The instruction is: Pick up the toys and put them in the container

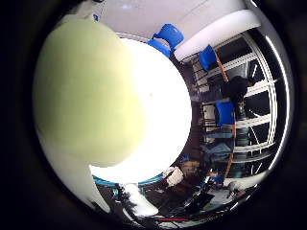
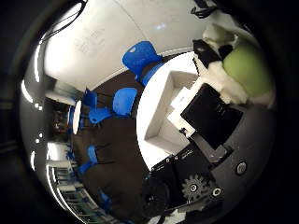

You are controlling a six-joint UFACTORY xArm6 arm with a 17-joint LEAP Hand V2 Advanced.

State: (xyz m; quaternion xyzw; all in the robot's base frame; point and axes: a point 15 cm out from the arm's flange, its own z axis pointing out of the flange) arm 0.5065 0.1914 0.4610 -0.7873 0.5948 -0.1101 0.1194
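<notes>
A pale yellow-green rounded toy fills much of the little finger side view, very close to the palm. In the thumb side view the same toy shows between white fingertips, which curl round it. My hand is shut on it, and its black and white parts reach across the view. Beyond the fingers stands a white open box container on the round white table. Only the box's pale inner walls and floor show; part of it is hidden by the hand.
The white round table lies behind the toy. Blue chairs stand on the dark floor around the table. Large windows and clutter line the room's far side.
</notes>
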